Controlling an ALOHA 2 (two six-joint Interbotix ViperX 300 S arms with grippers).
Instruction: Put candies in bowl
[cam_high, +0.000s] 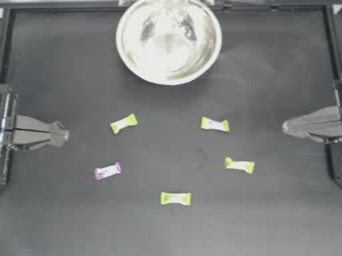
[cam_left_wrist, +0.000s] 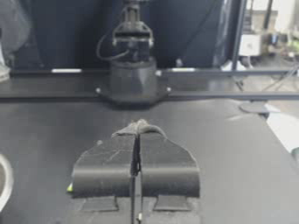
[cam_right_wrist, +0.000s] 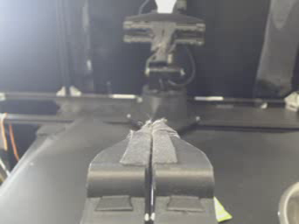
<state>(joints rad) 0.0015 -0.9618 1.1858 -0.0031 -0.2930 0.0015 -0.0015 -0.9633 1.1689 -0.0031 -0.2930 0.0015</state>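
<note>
The shiny silvery bowl sits at the table's far middle with nothing in it. Four yellow-green candies lie on the dark table: one left of centre, one right of centre, one lower right, one toward the front. The pink-purple candy lies at the lower left. My left gripper is parked at the left edge, shut, holding nothing. My right gripper is parked at the right edge, shut too. Both wrist views show the jaws pressed together.
A raised frame runs round the table. The bowl's rim peeks into the left wrist view, and a candy's yellow end shows beside the right jaws.
</note>
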